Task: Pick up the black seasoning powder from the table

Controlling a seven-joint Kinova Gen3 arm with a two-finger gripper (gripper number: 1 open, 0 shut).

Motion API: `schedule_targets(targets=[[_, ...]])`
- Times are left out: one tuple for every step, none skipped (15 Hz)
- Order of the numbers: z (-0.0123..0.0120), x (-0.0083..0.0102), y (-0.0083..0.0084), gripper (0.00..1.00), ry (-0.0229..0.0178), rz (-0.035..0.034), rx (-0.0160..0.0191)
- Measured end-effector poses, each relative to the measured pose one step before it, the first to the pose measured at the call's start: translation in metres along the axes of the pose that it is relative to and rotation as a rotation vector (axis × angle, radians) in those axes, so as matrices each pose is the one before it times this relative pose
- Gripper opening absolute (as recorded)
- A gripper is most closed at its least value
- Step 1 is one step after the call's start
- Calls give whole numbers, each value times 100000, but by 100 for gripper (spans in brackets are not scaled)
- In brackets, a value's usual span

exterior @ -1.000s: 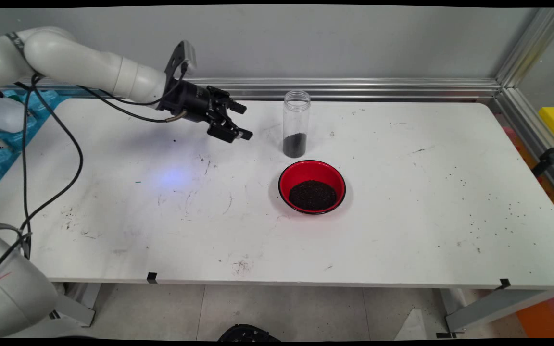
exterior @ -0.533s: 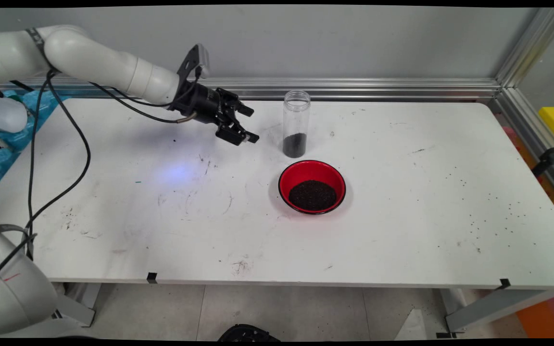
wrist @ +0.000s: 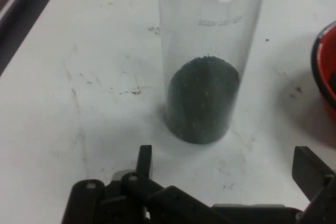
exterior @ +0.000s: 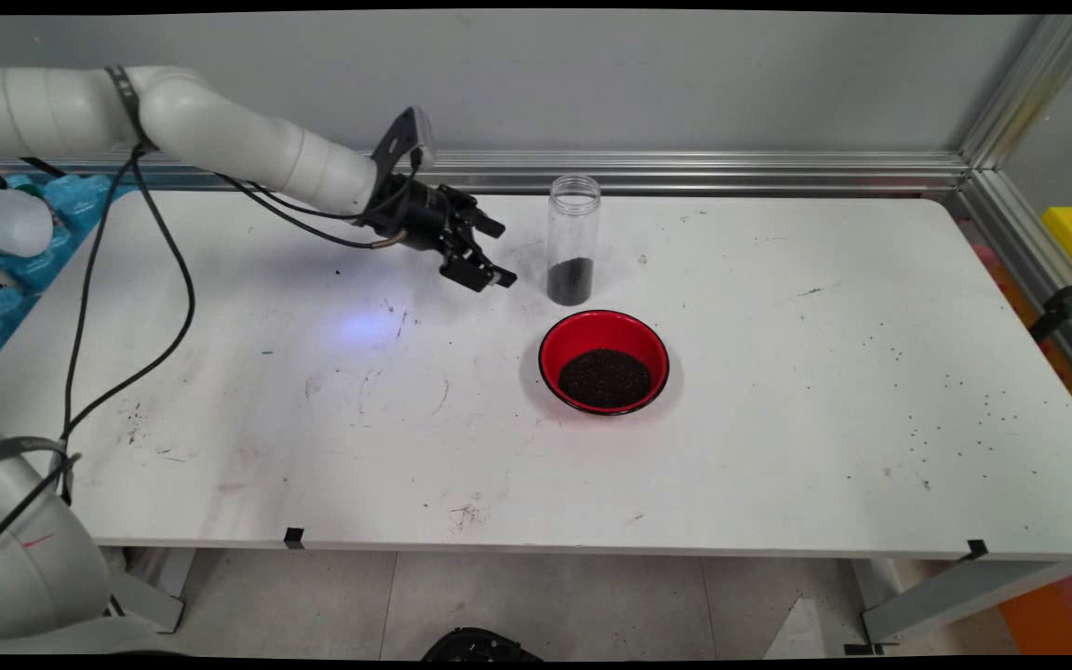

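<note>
Here the main view takes in the whole white table (exterior: 778, 447), with the arm reaching in from the upper left and the gripper (exterior: 496, 251) hanging just left of a tall clear jar (exterior: 573, 237), not touching it. The hand view shows the jar (wrist: 207, 61) up close, faint raised lettering near its top, and a slice of the red bowl (wrist: 325, 72) at the right edge. In that view the two black fingers (wrist: 144, 161) stand wide apart, with the jar framed in the gap ahead of them and nothing held.

The jar stands upright near the table's far edge, open at the top, with a shallow layer of dark grains (exterior: 569, 281) at its bottom. Just in front of it sits the red bowl (exterior: 556, 346), black-rimmed, holding a flat heap of the same dark grains. Loose specks lie scattered across the table's right side.
</note>
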Motion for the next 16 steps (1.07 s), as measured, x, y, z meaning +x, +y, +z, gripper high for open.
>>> schedule_targets(targets=[[484, -51, -99, 100, 0, -480, -86], [607, -16, -148, 100, 90, -513, -145], [594, -45, -137, 100, 87, -534, -280], [469, -34, -98, 100, 98, -415, -300], [536, -19, -91, 100, 83, -326, -490], [528, -51, -84, 100, 2, -246, -531], [418, -30, -72, 100, 66, -148, -409], [490, -6, -86, 100, 164, -167, -480], [490, -8, -77, 100, 167, -126, -509], [391, -2, -66, 100, 157, -100, -362], [480, 32, -90, 100, 209, -104, -342], [467, 22, -110, 100, 190, -175, -160], [436, 14, -111, 100, 180, -231, -61], [389, 17, -98, 100, 91, -174, -61], [426, 6, -92, 100, 98, -210, -99], [394, -15, -73, 100, 73, -232, -112]])
